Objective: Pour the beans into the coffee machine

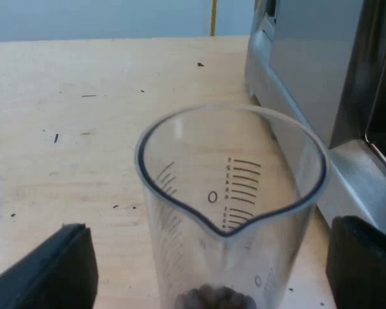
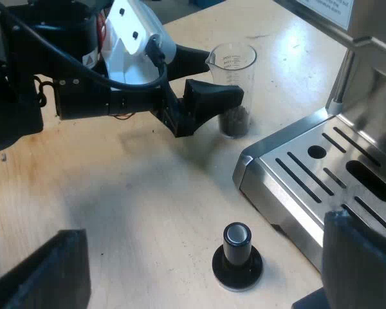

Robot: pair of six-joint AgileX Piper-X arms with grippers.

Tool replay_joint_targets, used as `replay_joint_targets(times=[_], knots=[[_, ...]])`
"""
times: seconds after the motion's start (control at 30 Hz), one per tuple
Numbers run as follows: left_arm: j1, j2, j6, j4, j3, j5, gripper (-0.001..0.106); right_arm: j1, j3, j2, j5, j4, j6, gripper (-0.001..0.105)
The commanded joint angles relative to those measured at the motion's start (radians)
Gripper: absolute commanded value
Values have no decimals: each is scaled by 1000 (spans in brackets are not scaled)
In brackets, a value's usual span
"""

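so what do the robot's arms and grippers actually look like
Both grippers have two thick, matte black fingers with blocky, flat-faced ends, as on the right gripper. The left gripper is mounted on a black arm with a glossy white shell at the wrist.

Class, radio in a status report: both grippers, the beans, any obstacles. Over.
Left gripper open, straddling measuring glass. Right gripper open, over tamper. Beans in glass, beside machine.
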Motion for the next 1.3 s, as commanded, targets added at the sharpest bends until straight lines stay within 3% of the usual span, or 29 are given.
replay_joint_targets(times=[0.03, 0.3, 0.5, 0.67, 0.93, 1.1, 1.23, 1.3], knots=[[-1, 11, -1, -25, -19, 1, 84, 2, -5, -4, 0, -14, -4, 78], [-1, 37, -1, 6, -69, 12, 79, 2, -5, -4, 0, -14, -4, 78], [-1, 37, -1, 9, -69, 53, 44, 2, -5, -4, 0, -14, -4, 78], [-1, 14, -1, 63, -69, 168, 29, 2, -5, -4, 0, -14, -4, 78], [-1, -96, -1, 103, 10, 197, 28, 2, -5, -9, 13, -14, 16, 78], [-1, -247, -1, 185, 106, 197, 28, 2, -5, -40, 75, -14, 107, 78], [-1, -364, -1, 223, 148, 197, 28, 2, -5, -75, 90, -14, 109, 78], [-1, -453, -3, 297, 157, 197, 28, 2, -5, -100, 99, -14, 109, 78]])
